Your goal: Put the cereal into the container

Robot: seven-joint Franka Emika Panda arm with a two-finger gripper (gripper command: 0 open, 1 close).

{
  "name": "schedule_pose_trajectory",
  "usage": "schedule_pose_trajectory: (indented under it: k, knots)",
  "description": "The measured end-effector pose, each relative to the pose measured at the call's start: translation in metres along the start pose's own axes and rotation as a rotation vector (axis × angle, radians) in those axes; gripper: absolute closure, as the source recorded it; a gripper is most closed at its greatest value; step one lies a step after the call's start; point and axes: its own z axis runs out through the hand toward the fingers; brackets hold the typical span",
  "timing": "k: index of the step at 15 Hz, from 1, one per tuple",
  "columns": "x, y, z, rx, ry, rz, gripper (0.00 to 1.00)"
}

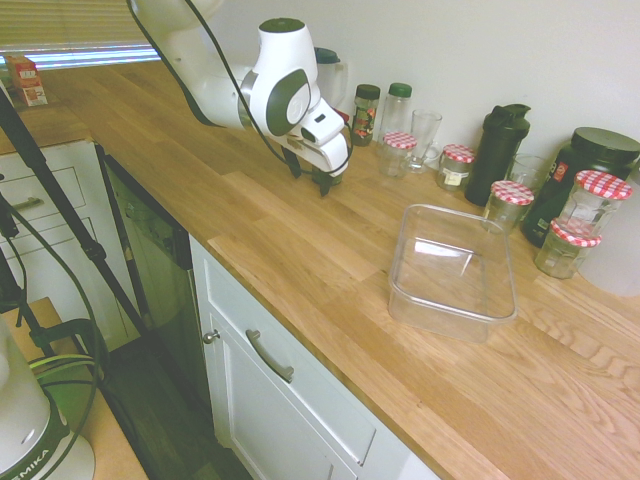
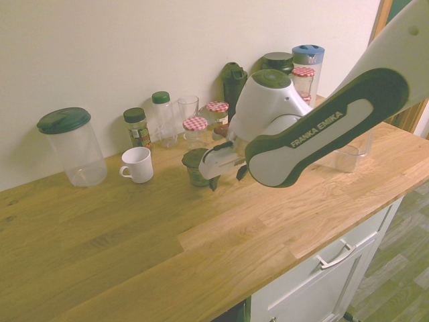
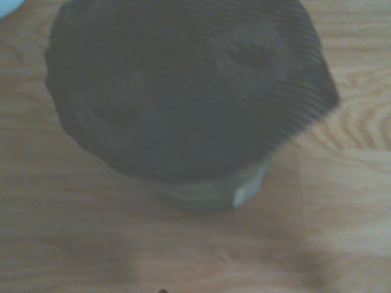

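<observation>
The cereal (image 2: 196, 166), a small dark greenish jar with a dark lid, stands on the wooden counter in front of the row of bottles. Its ribbed lid (image 3: 183, 91) fills most of the blurred wrist view from close by. My gripper (image 2: 226, 178) hangs low over the counter right beside the jar, open, with nothing between its fingers. In the first exterior view the gripper (image 1: 309, 176) covers the jar. The container (image 1: 452, 265), a clear shallow tub, sits empty further along the counter; in the second exterior view only its end (image 2: 348, 157) shows past the arm.
Jars with checked lids (image 1: 399, 152) (image 1: 512, 203), a drinking glass (image 1: 424, 135), green-capped bottles (image 2: 162, 117) and a black shaker (image 1: 498, 150) line the wall. A white mug (image 2: 137, 164) and a big green-lidded canister (image 2: 72, 147) stand beyond the jar. The counter's front edge (image 1: 300, 300) is well away.
</observation>
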Motion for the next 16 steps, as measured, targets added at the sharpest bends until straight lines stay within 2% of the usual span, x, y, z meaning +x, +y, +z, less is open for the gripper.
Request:
schedule_pose_trajectory:
  k: [4, 11, 12, 16]
  knots:
    - [0.0, -0.024, 0.012, 0.084, 0.036, -0.008, 0.0]
    - [-0.001, -0.03, 0.024, 0.173, 0.12, -0.062, 0.0]
    - [-0.003, -0.031, 0.025, 0.18, 0.125, -0.066, 1.0]
    - [-0.004, -0.03, 0.025, 0.185, 0.136, -0.077, 1.0]
